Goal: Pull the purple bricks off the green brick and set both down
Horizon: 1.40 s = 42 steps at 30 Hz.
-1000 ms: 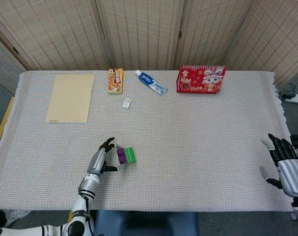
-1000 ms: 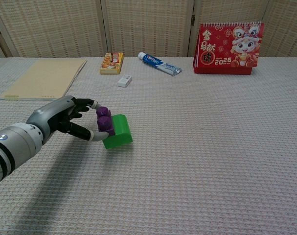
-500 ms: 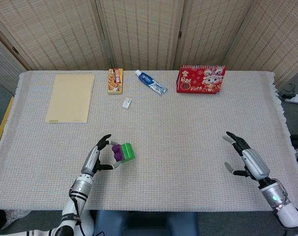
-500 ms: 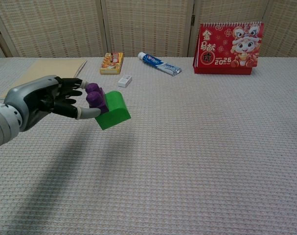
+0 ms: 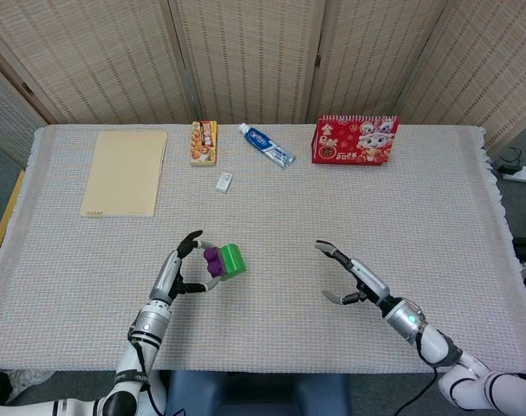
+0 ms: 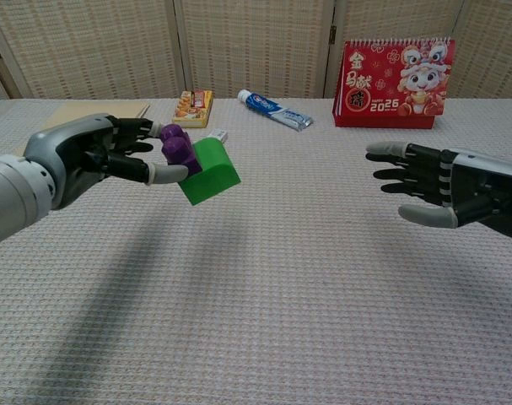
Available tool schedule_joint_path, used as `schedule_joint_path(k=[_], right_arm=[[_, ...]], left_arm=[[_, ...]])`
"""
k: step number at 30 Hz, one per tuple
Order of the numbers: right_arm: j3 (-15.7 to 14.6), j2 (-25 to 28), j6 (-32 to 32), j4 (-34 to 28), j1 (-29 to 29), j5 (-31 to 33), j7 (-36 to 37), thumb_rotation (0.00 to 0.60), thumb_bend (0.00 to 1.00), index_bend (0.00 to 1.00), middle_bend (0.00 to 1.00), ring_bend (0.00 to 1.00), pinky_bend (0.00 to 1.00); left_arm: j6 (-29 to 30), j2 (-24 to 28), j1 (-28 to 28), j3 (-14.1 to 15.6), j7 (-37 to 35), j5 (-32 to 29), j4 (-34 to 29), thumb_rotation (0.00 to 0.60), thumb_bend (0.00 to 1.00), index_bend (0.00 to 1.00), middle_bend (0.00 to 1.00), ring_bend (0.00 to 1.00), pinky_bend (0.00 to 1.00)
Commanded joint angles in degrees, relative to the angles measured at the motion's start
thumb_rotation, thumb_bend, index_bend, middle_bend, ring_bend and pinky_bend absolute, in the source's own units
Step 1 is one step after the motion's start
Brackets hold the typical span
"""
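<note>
The left hand (image 6: 95,160) holds the joined bricks above the woven table cloth (image 5: 332,217), pinching the purple bricks (image 6: 178,149) between thumb and fingertips, with the green brick (image 6: 209,171) still attached and sticking out on the side away from the palm. In the chest view the pair is tilted, the green brick hanging lower than the purple ones, and a soft shadow lies on the cloth beneath the arm, so the bricks are clear of the surface. In the head view the green brick (image 5: 233,259) sits well below the small white eraser-like block (image 5: 224,181), toward the robot's edge of the table. The right hand (image 6: 445,187) is spread, fingers apart and thumb dropped, holding nothing; it faces the green brick from well apart, at about the same height in the chest view. In the head view the right hand (image 5: 353,277) lies to the right of the green brick. Far beyond the green brick, along the back edge, stand the red desk calendar (image 5: 354,139), the toothpaste tube (image 5: 267,146) and the orange snack packet (image 5: 204,142); the tan notepad (image 5: 125,172) lies to the far left of it.
</note>
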Motion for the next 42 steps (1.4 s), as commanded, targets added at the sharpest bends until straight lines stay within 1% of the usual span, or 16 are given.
schedule_joint_path(k=[1,7,11,13,16,23,27,30,36,42], right_arm=[[0.11,-5.36,-1.74,5.11,3.15,1.46,6.65,0.6,0.39,0.0,0.0,0.0,0.0],[0.09,-9.87,-3.59,9.15,6.23,2.19,12.96,0.6,0.39,0.0,0.0,0.0,0.0],[0.48,-11.95,-3.77,10.76,8.05,2.56,16.9,0.6,0.39,0.0,0.0,0.0,0.0],[1.37,-12.61,-3.88,11.12,9.46,2.97,19.16,0.6,0.38,0.0,0.0,0.0,0.0],[1.43,-13.41,-4.28,11.42,10.62,3.26,20.85,0.6,0.38,0.0,0.0,0.0,0.0],[0.55,-15.28,-4.41,12.37,12.14,3.42,25.35,0.6,0.38,0.0,0.0,0.0,0.0],[-0.29,-15.98,-4.11,12.77,13.04,2.97,30.05,0.6,0.38,0.0,0.0,0.0,0.0],[-0.94,-16.59,-3.49,14.19,13.69,2.54,33.63,0.6,0.38,0.0,0.0,0.0,0.0],[-1.57,-18.24,-3.14,17.57,14.1,2.9,37.02,0.6,0.38,0.0,0.0,0.0,0.0],[-2.42,-21.22,-3.28,21.37,14.43,3.11,41.29,0.6,0.38,0.0,0.0,0.0,0.0]], left_arm=[[-0.26,0.0,-0.28,-0.15,-0.16,-0.4,0.05,0.6,0.6,0.72,0.12,0.0,0.0],[-0.58,0.47,-0.55,-0.57,-1.14,-0.69,-0.45,0.6,0.6,0.72,0.12,0.0,0.0],[-0.95,1.07,-0.51,-0.58,-2.03,-0.52,-1.05,0.6,0.61,0.72,0.12,0.0,0.0],[-1.23,1.32,-0.53,-0.47,-2.4,-0.58,-1.22,0.6,0.61,0.72,0.12,0.0,0.0],[-1.58,1.57,-0.57,-0.26,-2.94,-0.49,-1.37,0.6,0.61,0.72,0.12,0.0,0.0],[-0.6,1.1,-0.48,-0.19,-4.47,1.67,-1.1,0.6,0.61,0.72,0.12,0.0,0.0],[-0.57,0.42,-0.62,0.01,-5.63,3.11,0.0,0.6,0.61,0.72,0.12,0.0,0.0],[-1.04,0.05,-0.74,0.3,-6.55,3.8,0.93,0.6,0.61,0.72,0.12,0.0,0.0],[-1.44,-0.42,-1.16,0.67,-6.85,4.37,1.66,0.6,0.61,0.72,0.12,0.0,0.0],[-1.83,-2.09,-2.02,1.39,-6.56,4.97,2.12,0.6,0.61,0.72,0.12,0.0,0.0]])
